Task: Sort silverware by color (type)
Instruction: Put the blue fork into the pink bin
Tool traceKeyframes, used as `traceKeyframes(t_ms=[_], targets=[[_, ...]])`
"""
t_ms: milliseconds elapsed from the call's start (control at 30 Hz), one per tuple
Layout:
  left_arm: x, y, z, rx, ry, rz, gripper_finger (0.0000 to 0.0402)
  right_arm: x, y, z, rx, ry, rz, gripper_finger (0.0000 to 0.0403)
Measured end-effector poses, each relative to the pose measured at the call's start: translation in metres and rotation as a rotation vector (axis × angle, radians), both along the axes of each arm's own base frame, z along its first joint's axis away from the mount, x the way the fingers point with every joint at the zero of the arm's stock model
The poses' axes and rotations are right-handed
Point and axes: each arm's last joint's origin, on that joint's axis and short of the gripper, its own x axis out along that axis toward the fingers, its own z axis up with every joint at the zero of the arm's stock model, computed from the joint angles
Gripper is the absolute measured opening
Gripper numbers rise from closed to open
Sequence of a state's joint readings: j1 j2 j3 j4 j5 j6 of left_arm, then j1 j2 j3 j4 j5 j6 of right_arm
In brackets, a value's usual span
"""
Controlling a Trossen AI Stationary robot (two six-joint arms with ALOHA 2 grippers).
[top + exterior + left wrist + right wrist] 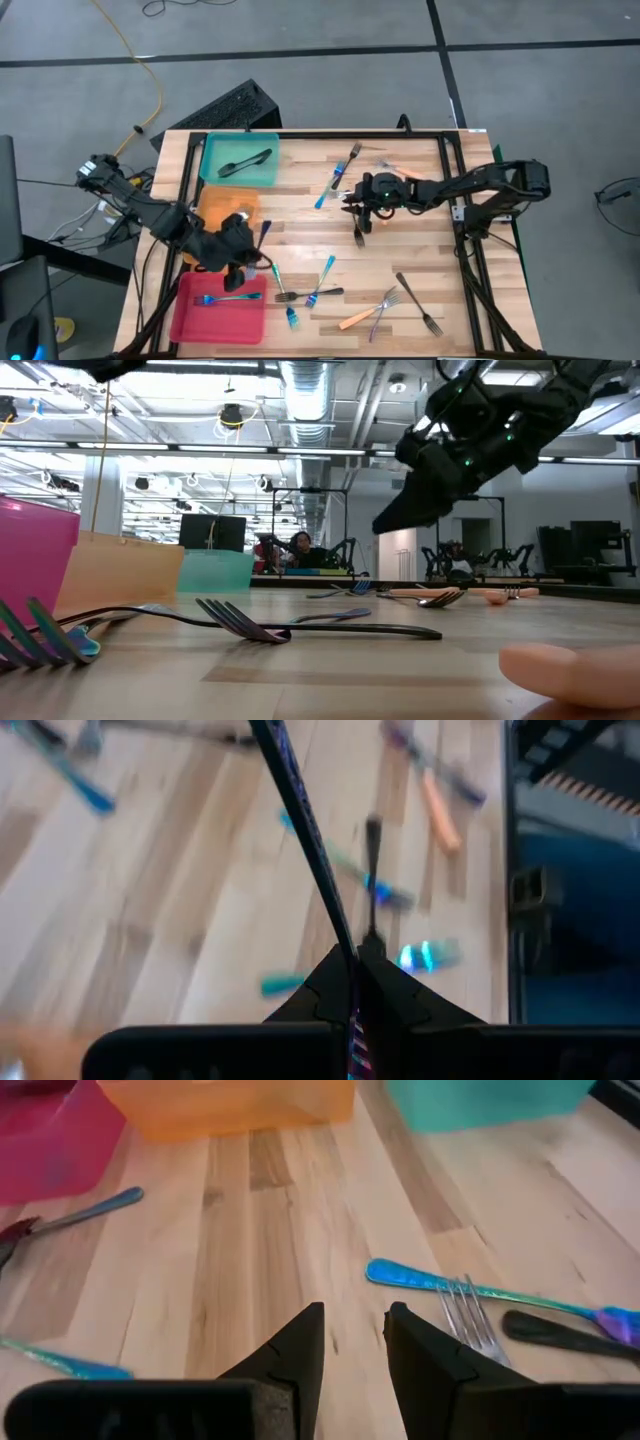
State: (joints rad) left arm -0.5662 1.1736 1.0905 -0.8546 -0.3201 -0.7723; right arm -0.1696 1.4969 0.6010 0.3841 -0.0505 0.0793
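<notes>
My left gripper (250,250) hangs by the right edges of the orange tray (215,205) and the pink tray (215,318), shut on a slim fork with a dark blue handle (265,232). My right gripper (352,207) is open above the middle of the table, with only bare wood between its fingers (352,1330). A teal-handled fork (450,1290) and a dark fork (560,1335) lie flat just beside it. Several more forks with teal, orange and dark handles lie scattered along the near half (330,290). My left gripper pinches the dark blue fork between its two fingers (335,985), on the handle (345,945) near one end. The rest of the handle sticks out past the fingertips, and the fork is lifted clear of the table. Its far end runs out of the wrist view.
A teal tray (215,175) at the far left holds two black pieces (245,162). A blue fork (225,298) lies in the pink tray. An orange-handled fork (355,318) and a dark one (420,305) lie near the front edge. A black frame borders the table.
</notes>
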Motion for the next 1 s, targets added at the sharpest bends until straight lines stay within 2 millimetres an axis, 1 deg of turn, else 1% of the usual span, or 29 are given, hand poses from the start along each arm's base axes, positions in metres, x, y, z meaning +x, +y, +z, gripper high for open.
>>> traceKeyframes(t_ms=[167, 367, 467, 633, 767, 1000], targets=[[0.0, -0.022, -0.016, -0.013, 0.125, -0.013, 0.0, 0.008, -0.002, -0.015, 0.005, 0.005, -0.003, 0.0131], [0.004, -0.048, -0.049, -0.02, 0.34, -0.053, 0.0, 0.012, -0.002, -0.033, 0.061, 0.05, -0.031, 0.0131], [0.004, -0.06, -0.064, -0.018, 0.454, -0.081, 0.0, 0.014, -0.002, -0.038, 0.074, 0.054, -0.036, 0.0131], [-0.005, -0.077, -0.085, 0.013, 0.614, -0.134, 0.0, 0.016, -0.002, -0.044, 0.095, 0.052, -0.046, 0.0131], [-0.015, -0.086, -0.096, 0.048, 0.726, -0.162, 0.0, 0.017, -0.002, -0.044, 0.095, 0.047, -0.046, 0.0131], [-0.026, -0.1, -0.111, 0.122, 0.803, -0.259, 0.0, 0.017, -0.001, -0.044, 0.093, 0.04, -0.042, 0.0131]])
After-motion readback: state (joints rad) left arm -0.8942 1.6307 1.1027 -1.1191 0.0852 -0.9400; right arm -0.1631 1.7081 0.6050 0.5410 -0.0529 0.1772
